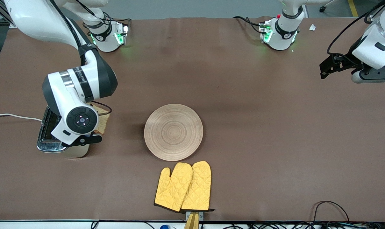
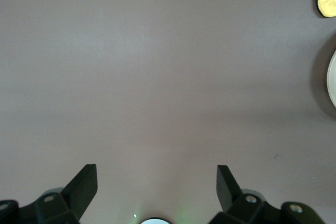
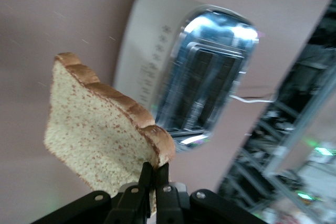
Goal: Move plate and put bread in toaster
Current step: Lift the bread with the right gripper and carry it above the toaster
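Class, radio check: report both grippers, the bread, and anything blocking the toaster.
Right gripper shut on bread, over toaster. Left gripper open, waiting over bare table. Slots unblocked; plate mid-table.

Both arms were glossy white with black joint bands and loose black cables. Green lights glowed at their round bases. The right arm's wrist bore a black round button pad; the grippers' fingers (image 2: 84, 187) were matte black.

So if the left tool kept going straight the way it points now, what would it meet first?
Probably only the bare brown table; the open left tool points at nothing else.
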Robot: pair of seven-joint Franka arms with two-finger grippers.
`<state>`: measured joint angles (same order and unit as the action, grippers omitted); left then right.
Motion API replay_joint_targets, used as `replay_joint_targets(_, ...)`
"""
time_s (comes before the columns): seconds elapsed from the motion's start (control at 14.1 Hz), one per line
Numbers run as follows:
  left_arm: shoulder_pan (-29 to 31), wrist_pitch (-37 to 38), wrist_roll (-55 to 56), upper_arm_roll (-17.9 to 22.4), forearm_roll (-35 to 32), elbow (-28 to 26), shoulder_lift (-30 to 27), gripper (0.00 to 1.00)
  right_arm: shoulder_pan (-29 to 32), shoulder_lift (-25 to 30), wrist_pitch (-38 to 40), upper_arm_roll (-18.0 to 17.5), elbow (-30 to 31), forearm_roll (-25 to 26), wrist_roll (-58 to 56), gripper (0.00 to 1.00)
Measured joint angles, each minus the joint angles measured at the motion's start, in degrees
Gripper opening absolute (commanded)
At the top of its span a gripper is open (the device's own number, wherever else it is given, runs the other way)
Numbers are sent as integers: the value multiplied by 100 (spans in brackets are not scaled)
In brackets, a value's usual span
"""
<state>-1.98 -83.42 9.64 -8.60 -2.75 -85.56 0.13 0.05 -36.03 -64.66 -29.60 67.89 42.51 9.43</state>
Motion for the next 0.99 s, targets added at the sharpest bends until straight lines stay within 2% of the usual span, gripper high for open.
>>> replay_joint_targets(0.35,18,-26,0,7,0,42,-1,100,-46,7,502,-2,58,1289,-872,1)
replay_joint_targets(0.64,37,-53,0,10,0,52,0,100,-28,-31,539,28,555,2028,-897,0)
replay_joint_targets(0.99,37,-176,0,11,29,52,0,100,98,-62,170,431,838,2396,-884,0)
